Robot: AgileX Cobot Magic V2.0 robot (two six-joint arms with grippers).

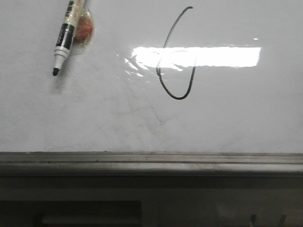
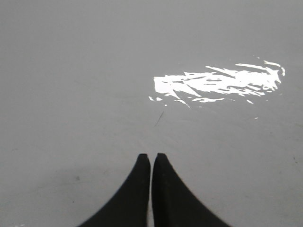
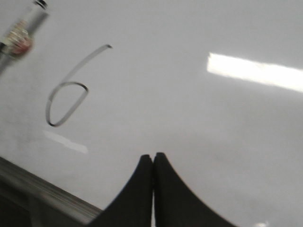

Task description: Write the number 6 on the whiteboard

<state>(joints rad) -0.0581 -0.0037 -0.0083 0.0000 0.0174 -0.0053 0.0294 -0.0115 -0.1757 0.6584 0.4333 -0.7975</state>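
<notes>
The number 6 (image 1: pixel 176 61) is drawn in thin black line on the whiteboard (image 1: pixel 236 118), its stem rising to the upper right and its loop crossing the bright light reflection. It also shows in the right wrist view (image 3: pixel 66 94). A black-and-white marker (image 1: pixel 65 38), uncapped with its tip pointing down, lies on the board at the upper left with a reddish lump beside it; no gripper holds it. My left gripper (image 2: pixel 151 157) is shut and empty over bare board (image 2: pixel 71 94). My right gripper (image 3: pixel 152 157) is shut and empty, to the right of the 6. Neither gripper shows in the front view.
A grey metal rail (image 1: pixel 151 161) runs along the board's lower edge and shows in the right wrist view (image 3: pixel 42 194). A bright rectangular light reflection (image 1: pixel 222 56) lies across the board's middle. Faint grey smudges mark the board below the 6.
</notes>
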